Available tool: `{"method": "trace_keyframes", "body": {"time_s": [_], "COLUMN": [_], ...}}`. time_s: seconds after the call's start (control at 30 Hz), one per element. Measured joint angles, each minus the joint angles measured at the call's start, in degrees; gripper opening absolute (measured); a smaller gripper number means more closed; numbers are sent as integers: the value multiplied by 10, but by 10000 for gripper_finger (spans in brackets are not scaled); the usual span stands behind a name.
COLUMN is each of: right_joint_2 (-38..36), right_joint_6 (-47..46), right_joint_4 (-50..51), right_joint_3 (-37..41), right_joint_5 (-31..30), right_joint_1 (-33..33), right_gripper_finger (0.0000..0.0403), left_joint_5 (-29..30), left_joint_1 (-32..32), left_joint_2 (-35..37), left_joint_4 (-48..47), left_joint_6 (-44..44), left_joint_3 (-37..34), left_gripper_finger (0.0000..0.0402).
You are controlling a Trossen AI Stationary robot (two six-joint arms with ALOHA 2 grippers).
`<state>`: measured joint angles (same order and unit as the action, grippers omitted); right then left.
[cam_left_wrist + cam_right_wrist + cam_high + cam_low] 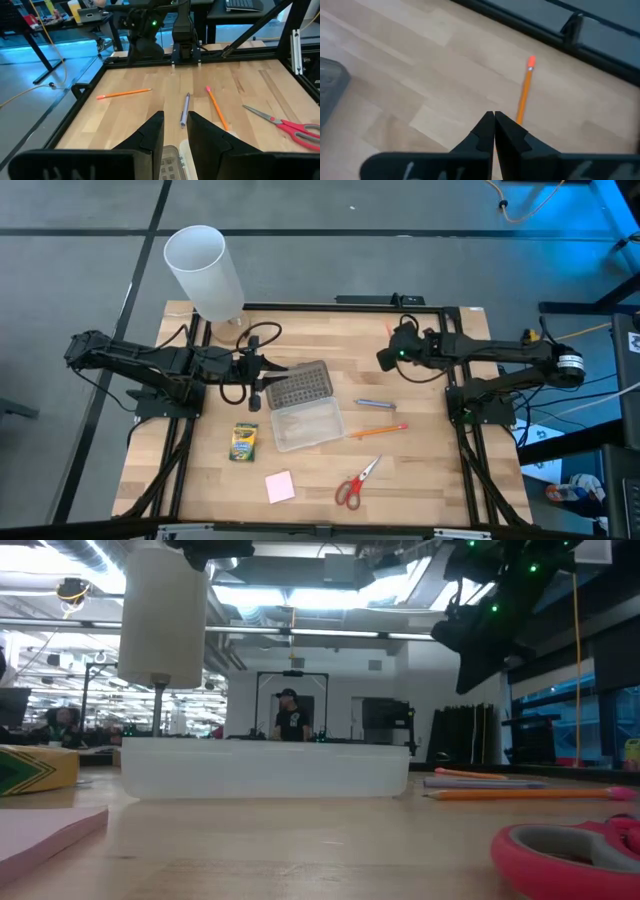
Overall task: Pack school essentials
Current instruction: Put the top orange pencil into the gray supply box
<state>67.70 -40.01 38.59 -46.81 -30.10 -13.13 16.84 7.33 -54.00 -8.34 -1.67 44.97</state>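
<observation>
School essentials all lie loose on the bench (420, 480), none packed: pen (374, 403) and pencil (378, 431) beside the open case (307, 425), scissors (355, 482), notes (280, 486) and crayons (243, 441) toward the front edge. Left gripper (262, 372), narrowly parted, hovers at the lid (298, 384); right gripper (384, 358), closed and empty, hangs near the back edge.

high view straight down on whole table (420, 470); low view level at tabletop, close behind scissors (575, 855); wrist views look forward, both catch an orange pencil (525, 92)
</observation>
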Motion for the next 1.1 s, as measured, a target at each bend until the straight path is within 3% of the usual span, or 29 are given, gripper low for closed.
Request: {"method": "trace_keyframes", "body": {"time_s": [0.23, 0.53, 0.67, 0.77, 0.93, 1.1], "right_joint_2": [0, 0, 0, 0, 0, 1], "right_joint_6": [30, 128, 182, 184, 165, 164], "right_joint_4": [-2, -2, -7, -12, 7, 28], "right_joint_3": [-25, -104, -136, -149, -158, -145], "right_joint_5": [16, 17, 17, 37, 127, 133], "right_joint_1": [-21, -47, -47, -47, -70, -87], "right_gripper_finger": [35, 154, 189, 199, 200, 201], "left_joint_5": [0, 0, 0, 0, 0, -22], "left_joint_1": [0, 0, 0, 0, 1, 36], "left_joint_2": [0, 0, 0, 0, 0, 27], "left_joint_4": [0, 0, 0, -2, -35, -135], "left_joint_6": [0, 0, 0, 3, 14, 85], "left_joint_3": [0, 0, 0, 0, 0, 0], "left_gripper_finger": [79, 79, 79, 79, 79, 78]}}
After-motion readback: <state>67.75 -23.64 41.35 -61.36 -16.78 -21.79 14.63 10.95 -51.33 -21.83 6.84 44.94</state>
